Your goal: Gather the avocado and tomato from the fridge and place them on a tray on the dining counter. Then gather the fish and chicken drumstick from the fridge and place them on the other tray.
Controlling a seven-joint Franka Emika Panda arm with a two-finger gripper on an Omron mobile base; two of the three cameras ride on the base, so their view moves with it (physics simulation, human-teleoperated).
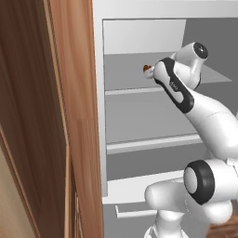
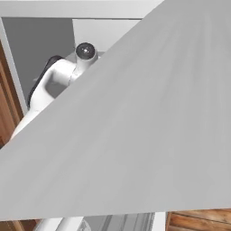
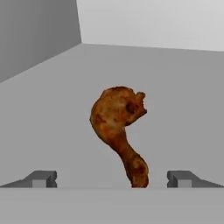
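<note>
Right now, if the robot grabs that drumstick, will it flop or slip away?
The drumstick looks stiff, with a fat meaty top and a thin curved bone end, so it probably won't flop. Its bumpy, uneven shape might twist or slip between the open jaws of the gripper. Lying loose on the flat fridge shelf, it would likely slide or pivot if nudged.
</note>
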